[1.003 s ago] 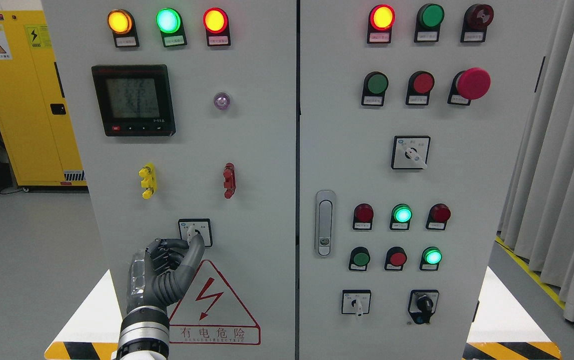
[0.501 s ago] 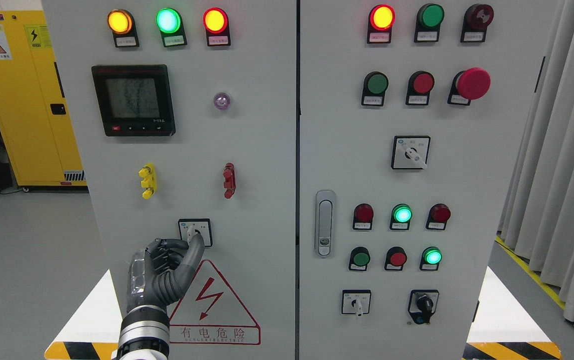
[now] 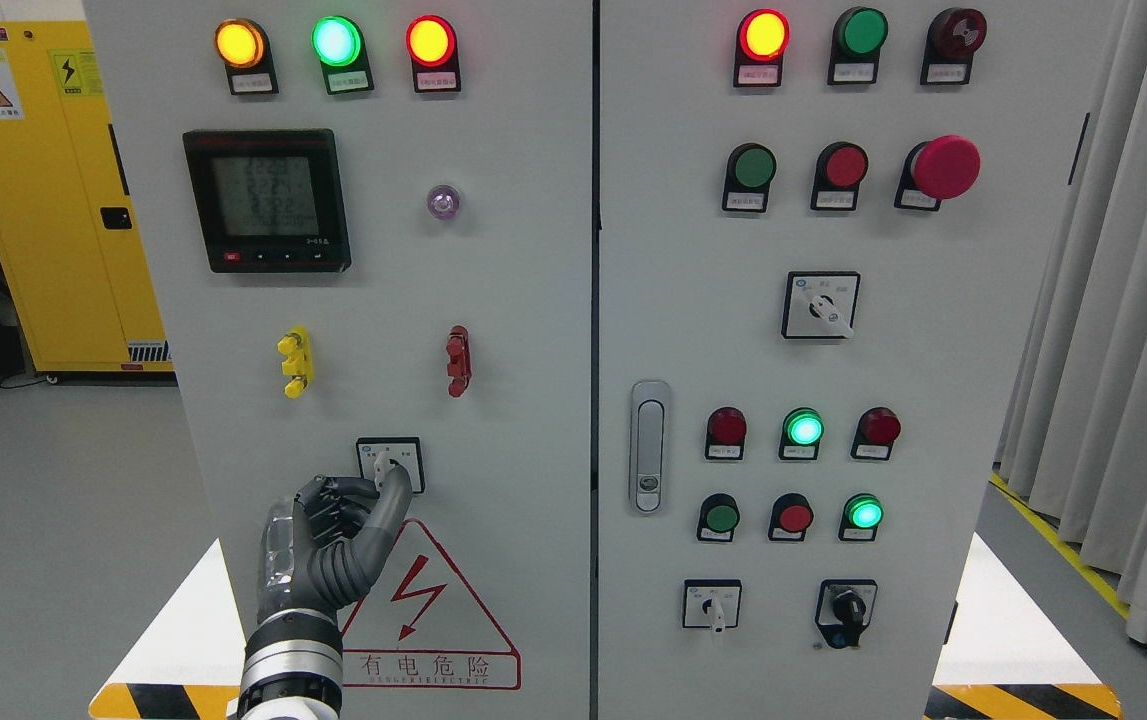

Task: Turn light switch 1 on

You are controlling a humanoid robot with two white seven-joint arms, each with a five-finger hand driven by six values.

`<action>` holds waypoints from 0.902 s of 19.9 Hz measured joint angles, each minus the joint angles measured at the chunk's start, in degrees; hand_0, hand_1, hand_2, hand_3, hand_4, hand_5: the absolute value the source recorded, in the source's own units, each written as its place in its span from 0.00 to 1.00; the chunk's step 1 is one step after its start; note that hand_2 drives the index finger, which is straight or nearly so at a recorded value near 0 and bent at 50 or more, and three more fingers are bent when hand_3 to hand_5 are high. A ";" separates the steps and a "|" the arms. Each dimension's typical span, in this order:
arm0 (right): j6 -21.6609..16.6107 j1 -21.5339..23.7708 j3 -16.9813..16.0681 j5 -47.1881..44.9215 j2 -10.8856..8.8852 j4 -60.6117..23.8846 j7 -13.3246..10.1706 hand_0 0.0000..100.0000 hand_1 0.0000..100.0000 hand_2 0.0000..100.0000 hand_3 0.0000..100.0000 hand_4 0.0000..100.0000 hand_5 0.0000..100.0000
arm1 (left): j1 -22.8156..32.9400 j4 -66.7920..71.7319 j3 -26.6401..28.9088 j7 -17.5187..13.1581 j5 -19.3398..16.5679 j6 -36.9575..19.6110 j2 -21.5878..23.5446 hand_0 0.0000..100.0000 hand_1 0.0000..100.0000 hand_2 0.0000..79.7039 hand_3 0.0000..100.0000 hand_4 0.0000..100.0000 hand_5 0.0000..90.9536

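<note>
One step is half done, I judge: my left hand [image 3: 333,530] is curled, gripping nothing, its thumb tip touching the rotary switch [image 3: 390,464] near the lower edge of the left cabinet door [image 3: 513,400]. Turning it remains.

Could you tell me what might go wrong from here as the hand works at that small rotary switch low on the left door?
1. The left hand meets the rotary switch with little more than a fingertip under the white knob, so it could slip off without turning it.
2. The hand covers the switch's lower edge, so the head view may not confirm the knob's final position.
3. A slip could scrape the finger across the warning triangle sticker just below.
</note>
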 measured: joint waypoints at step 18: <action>0.00 0.00 0.00 0.00 0.00 0.00 -0.01 0.00 0.50 0.04 0.00 0.00 0.00 | 0.01 0.10 0.01 -0.20 0.04 0.07 -0.20 0.39 0.58 0.74 0.87 0.89 0.92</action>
